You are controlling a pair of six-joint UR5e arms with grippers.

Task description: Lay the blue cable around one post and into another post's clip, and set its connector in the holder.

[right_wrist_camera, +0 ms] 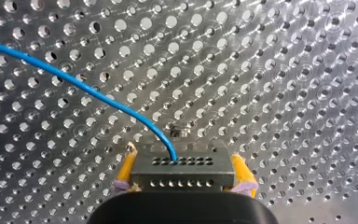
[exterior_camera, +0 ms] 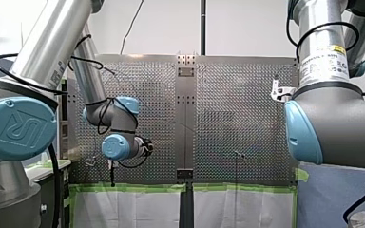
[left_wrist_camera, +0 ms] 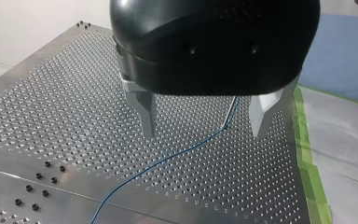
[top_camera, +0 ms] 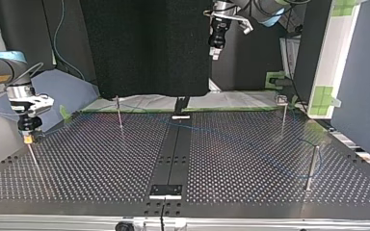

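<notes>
My right gripper [right_wrist_camera: 182, 157] grips the connector [right_wrist_camera: 182, 179] by its two flat sides. My left gripper [left_wrist_camera: 203, 116] stands wide and empty above the blue cable [left_wrist_camera: 168, 158], which lies slack across the perforated table [left_wrist_camera: 51, 116]. The cable appears light and limp: handle by the rigid connector.
</notes>
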